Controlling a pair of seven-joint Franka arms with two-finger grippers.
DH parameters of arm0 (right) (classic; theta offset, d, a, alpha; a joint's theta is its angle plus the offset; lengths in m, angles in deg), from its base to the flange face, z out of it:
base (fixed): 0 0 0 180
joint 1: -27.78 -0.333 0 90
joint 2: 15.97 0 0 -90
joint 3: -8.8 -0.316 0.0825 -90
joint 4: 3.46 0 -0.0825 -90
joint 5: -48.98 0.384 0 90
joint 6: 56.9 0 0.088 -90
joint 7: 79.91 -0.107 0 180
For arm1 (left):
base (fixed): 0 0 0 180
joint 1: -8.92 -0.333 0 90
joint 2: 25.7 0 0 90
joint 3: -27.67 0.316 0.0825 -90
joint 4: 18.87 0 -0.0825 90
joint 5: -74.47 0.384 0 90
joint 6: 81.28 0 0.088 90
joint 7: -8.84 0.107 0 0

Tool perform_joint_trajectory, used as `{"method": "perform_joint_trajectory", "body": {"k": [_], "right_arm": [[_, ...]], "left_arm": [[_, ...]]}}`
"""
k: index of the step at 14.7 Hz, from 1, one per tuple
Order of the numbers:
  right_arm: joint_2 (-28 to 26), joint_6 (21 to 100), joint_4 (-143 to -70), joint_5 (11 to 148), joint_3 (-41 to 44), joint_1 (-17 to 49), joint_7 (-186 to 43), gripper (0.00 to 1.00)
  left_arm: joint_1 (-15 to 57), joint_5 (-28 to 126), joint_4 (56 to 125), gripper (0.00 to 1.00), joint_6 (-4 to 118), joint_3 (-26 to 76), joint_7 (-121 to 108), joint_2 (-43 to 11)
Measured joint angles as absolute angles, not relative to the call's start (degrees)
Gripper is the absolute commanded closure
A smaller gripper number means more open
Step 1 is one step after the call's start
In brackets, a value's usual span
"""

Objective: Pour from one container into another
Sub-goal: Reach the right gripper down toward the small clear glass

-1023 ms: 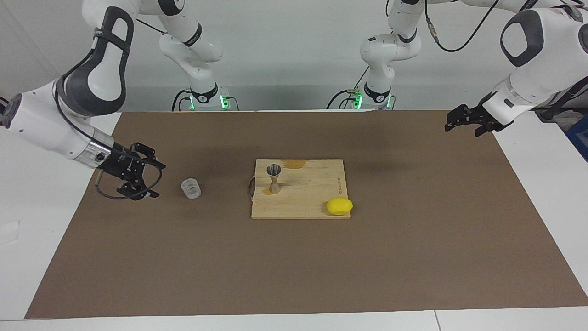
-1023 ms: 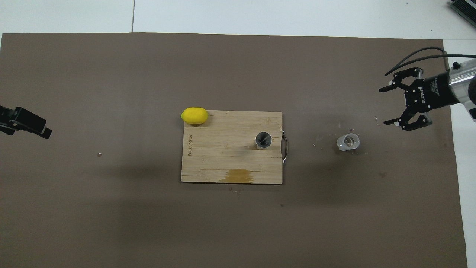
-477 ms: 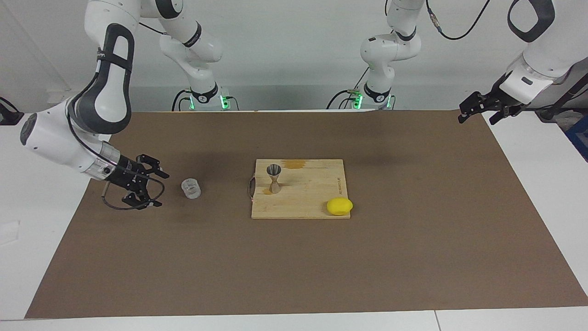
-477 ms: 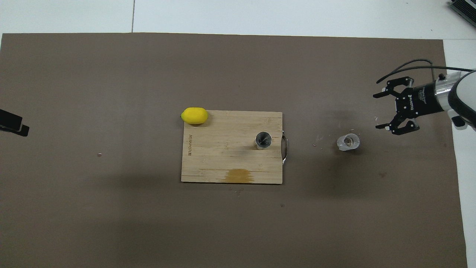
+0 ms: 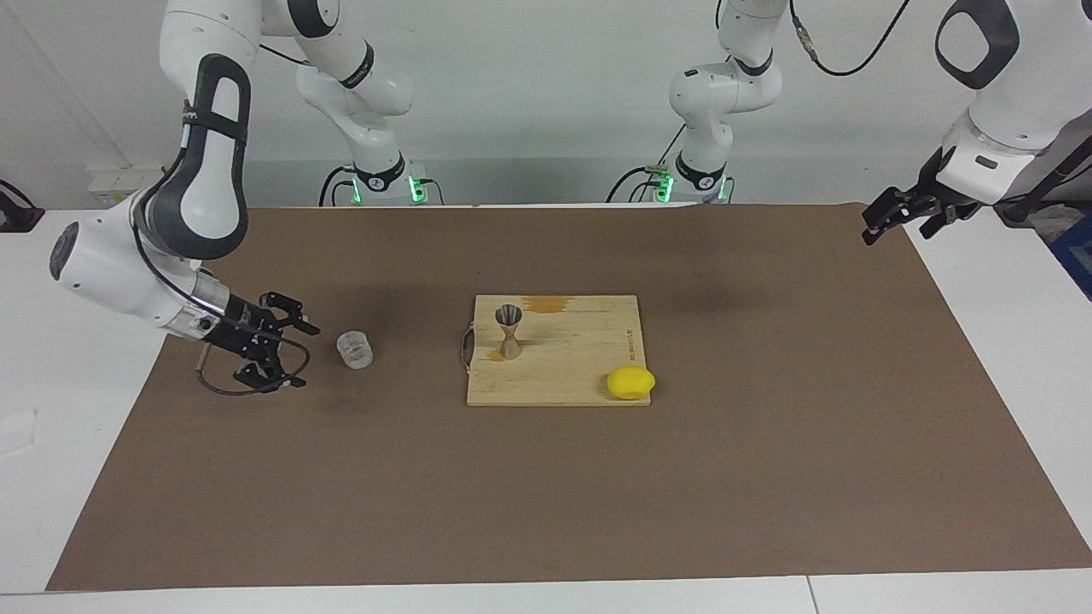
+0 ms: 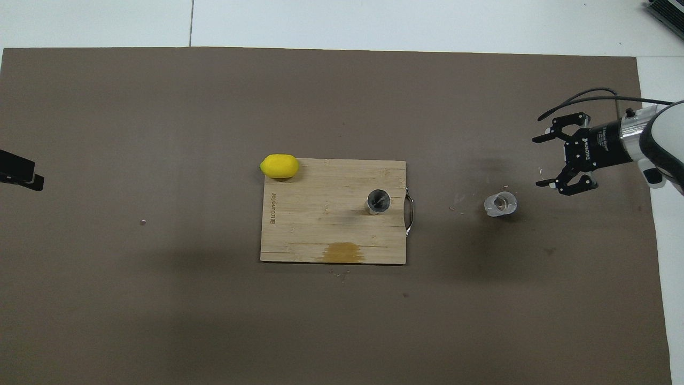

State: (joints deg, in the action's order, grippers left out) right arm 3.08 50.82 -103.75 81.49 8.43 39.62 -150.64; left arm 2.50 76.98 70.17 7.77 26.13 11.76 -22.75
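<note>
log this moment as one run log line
right gripper: open, beside glass tumbler | left gripper: open, waiting | jigger: upright on cutting board

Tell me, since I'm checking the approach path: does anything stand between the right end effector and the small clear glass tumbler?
Nothing visible does. The open right end effector sits beside the small clear glass tumbler, toward the right arm's end of the table, with only bare brown mat between them. The silver hourglass jigger stands apart on the wooden board.

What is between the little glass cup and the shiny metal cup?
Mostly bare brown mat. Next to the metal cup sits the wooden board's metal handle. The overhead view shows the stretch from the glass cup best.
</note>
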Motion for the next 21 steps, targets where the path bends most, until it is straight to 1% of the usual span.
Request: {"method": "perform_joint_trajectory", "body": {"k": [3,10,15,21], "right_arm": [[3.9,51.4,-105.0,82.5,8.5,41.6,-147.2,0.0],[7.5,51.4,-106.3,86.2,8.6,45.1,-139.8,0.0],[7.7,51.6,-109.4,88.1,8.3,45.2,-136.0,0.0],[7.0,54.6,-113.7,89.1,7.9,44.3,-132.8,0.0]], "left_arm": [[2.6,77.6,71.6,0.0,9.2,26.0,11.6,-23.4],[2.6,77.6,71.8,0.0,9.3,25.3,11.6,-23.7],[2.6,77.6,72.3,0.0,8.8,25.3,11.6,-23.9],[2.6,77.2,72.9,0.0,8.1,25.2,11.6,-24.4]]}}
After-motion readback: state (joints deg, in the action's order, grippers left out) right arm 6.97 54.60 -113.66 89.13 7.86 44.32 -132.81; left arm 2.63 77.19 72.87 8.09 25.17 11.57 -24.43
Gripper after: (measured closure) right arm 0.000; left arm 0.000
